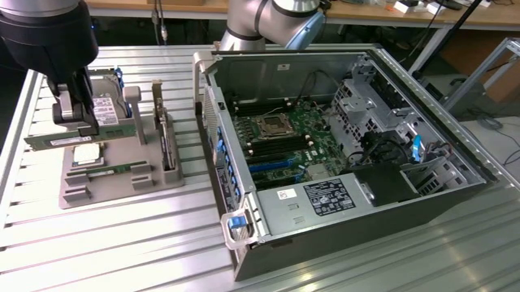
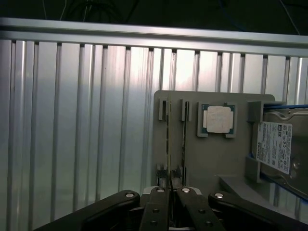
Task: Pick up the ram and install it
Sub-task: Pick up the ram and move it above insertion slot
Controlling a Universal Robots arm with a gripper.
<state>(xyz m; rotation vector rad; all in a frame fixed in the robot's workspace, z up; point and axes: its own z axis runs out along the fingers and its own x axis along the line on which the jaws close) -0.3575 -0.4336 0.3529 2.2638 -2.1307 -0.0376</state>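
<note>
Black claw (image 1: 77,126) is pinched tight on the long, thin green ram stick (image 1: 109,132), holding it level just above the grey plastic parts holder (image 1: 122,190). That holder, carrying a second green stick (image 1: 107,170) and a square silver processor (image 1: 87,155), sits at nine o'clock of the open black computer case (image 1: 341,243) in the exterior view.

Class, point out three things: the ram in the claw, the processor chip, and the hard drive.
ram (image 1: 53,142), exterior view, pale label near its end.
processor chip (image 2: 217,119), wrist view, middle of its silver lid.
hard drive (image 2: 273,144), wrist view, its white label.
</note>
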